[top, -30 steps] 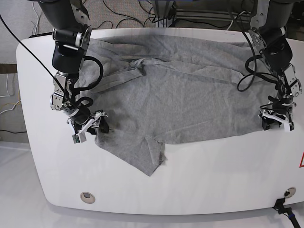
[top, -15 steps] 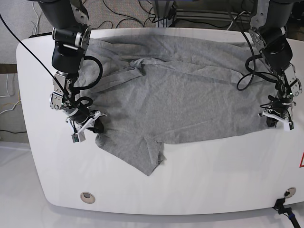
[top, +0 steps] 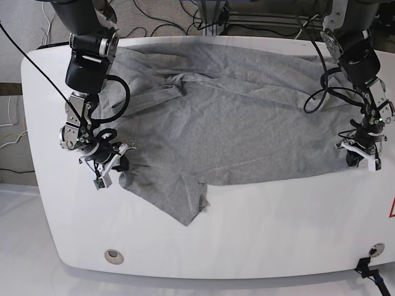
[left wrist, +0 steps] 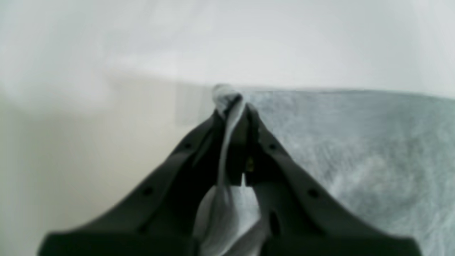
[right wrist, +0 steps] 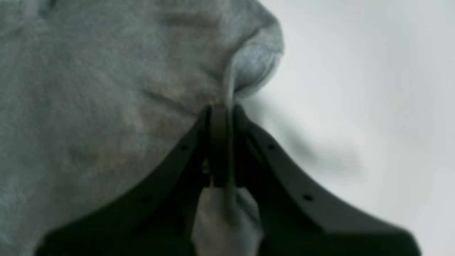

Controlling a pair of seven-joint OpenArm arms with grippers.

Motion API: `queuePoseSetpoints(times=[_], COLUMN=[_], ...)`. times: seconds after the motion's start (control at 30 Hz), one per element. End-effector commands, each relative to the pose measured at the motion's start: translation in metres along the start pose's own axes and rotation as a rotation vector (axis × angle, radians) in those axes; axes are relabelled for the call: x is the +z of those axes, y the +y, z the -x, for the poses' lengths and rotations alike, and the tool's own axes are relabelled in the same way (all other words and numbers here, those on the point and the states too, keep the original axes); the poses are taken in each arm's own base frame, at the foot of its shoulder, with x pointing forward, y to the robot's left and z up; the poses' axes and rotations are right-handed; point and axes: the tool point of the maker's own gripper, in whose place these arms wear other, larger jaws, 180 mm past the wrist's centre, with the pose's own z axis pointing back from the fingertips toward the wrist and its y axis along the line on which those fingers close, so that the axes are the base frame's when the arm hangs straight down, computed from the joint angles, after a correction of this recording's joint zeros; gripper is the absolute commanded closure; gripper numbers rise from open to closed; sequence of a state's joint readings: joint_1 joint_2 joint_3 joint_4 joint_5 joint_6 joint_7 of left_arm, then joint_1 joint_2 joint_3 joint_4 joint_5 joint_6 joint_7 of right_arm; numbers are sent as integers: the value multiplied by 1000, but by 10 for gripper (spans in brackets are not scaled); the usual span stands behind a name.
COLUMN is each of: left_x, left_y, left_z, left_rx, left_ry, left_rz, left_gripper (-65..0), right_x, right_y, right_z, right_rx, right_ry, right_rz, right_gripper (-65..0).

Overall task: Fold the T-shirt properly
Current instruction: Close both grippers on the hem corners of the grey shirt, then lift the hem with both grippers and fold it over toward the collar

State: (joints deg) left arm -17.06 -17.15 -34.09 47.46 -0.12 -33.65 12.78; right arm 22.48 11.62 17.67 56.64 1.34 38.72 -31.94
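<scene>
The T-shirt [top: 234,117] lies spread over the white desk [top: 259,240], grey and plain on the side that faces up. It covers most of the far half of the desk, and its upper edge reaches close to the far rim. One pointed part of the cloth hangs down toward the near side of the desk, below the middle of the shirt. Some folds and wrinkles run across the shirt near its far edge.

The left hand [top: 360,155] is at the side edge of the T-shirt, the edge nearest the red mark on the desk. In the left wrist view the two dark fingers [left wrist: 270,149] are pressed together on a thin strip of grey cloth, so this left hand [left wrist: 233,103] is clenched on the T-shirt [left wrist: 355,149].

The right hand [top: 111,165] is at the opposite side edge of the T-shirt, low over the desk. In the right wrist view the right hand [right wrist: 222,110] also has its fingers [right wrist: 263,149] closed tight, with a fold of the T-shirt [right wrist: 106,89] pinched between them.

Behind the desk, beyond the shirt, black cables [top: 166,21] lie on the floor.
</scene>
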Motion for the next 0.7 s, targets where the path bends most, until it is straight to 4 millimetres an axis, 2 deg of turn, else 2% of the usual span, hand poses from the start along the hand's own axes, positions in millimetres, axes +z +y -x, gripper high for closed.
queuePoseSetpoints(times=[0.0,0.17,0.4,0.53,0.67], left_x=[5,23,37,46,63], left_y=[0,4,7,-7,3], left_z=[-29,-34,-38,-53,-60], left_rx=[-28,-103,-165,-245,-291], left_ry=[-70,-91,-78,-78,-46], left_rz=[-2,-24,-44,14,-34], left_gripper=[0,0,0,0,0], right_x=[15,34,60,77,96], right_y=[-11,-12,-9,-6,0], right_z=[-41,-49,-39,-36,-32], right_rx=[47,115,191,234,284], right_ry=[-70,-45,-9,10,19], right_rz=[39,84,141,178,214], right_gripper=[0,0,0,0,0])
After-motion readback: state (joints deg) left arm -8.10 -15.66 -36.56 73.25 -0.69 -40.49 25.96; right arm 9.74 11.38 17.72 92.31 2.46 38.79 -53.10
